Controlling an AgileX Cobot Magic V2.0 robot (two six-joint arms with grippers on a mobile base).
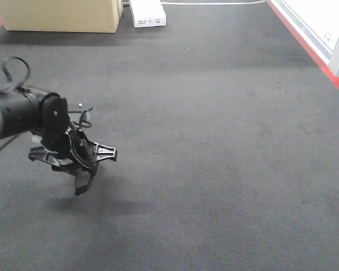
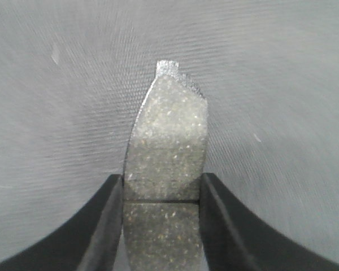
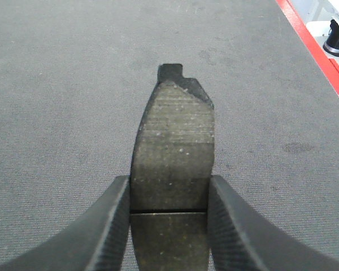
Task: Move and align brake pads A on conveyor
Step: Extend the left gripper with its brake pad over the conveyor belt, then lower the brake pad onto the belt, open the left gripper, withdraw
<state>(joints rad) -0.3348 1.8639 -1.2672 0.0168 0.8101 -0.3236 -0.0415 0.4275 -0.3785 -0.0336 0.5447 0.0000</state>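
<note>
Pads point(image 3: 172, 147) lengthwise, notched tips forward

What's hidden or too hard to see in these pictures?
Left wrist view: left pad runs off the bottom edge; the conveyor behind it is blurred.
Right wrist view: right pad also cut off at the bottom edge, its lower sides covered by the jaws.
Front view: right arm out of frame; the left pad is a small dark shape, its groove unreadable.

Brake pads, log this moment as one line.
left end effector shut on first brake pad | right end effector shut on second brake pad | both over conveyor
</note>
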